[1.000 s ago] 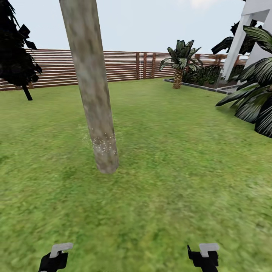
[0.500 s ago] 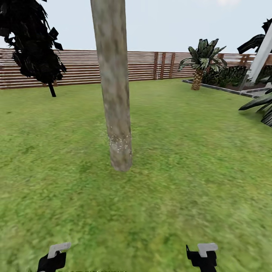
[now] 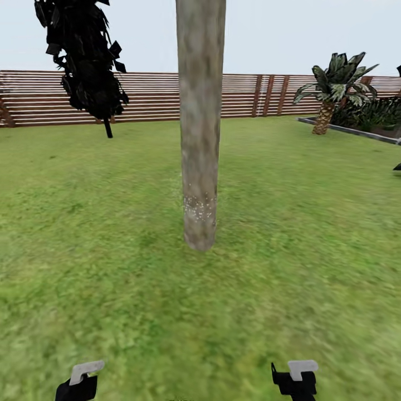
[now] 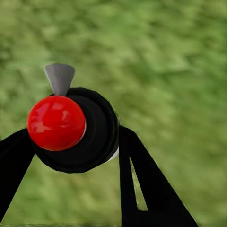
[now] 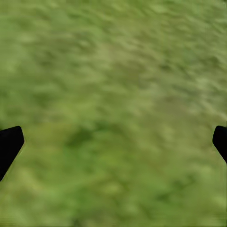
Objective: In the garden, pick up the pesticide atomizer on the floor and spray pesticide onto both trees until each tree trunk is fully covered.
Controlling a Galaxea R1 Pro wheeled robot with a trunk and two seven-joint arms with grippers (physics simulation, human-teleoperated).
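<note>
A thick tree trunk (image 3: 200, 122) of mottled grey-brown bark stands upright in the middle of the head view, a few steps ahead on the lawn (image 3: 289, 250). White specks of pesticide (image 3: 199, 207) dot a band low on the trunk, just above its base. The pesticide atomizer (image 4: 71, 127), a round black body with a red ball and a grey nozzle, sits between the dark fingers of my left gripper (image 4: 75, 161), which is shut on it. At the head view's lower edge are my left gripper (image 3: 79, 381) and right gripper (image 3: 297, 379). The right gripper (image 5: 113, 142) is open over bare grass.
A brown slatted fence (image 3: 150, 97) runs across the back. A dark-leaved tree on a thin stem (image 3: 86, 61) stands at the back left by the fence. A striped palm (image 3: 334, 83) and a dark hedge (image 3: 373, 114) behind a kerb are at the back right.
The whole view has swung left, so the trunk, fence and palm have slid right in the picture and the trunk now looks upright. Both grippers stay low at the frame's edge.
</note>
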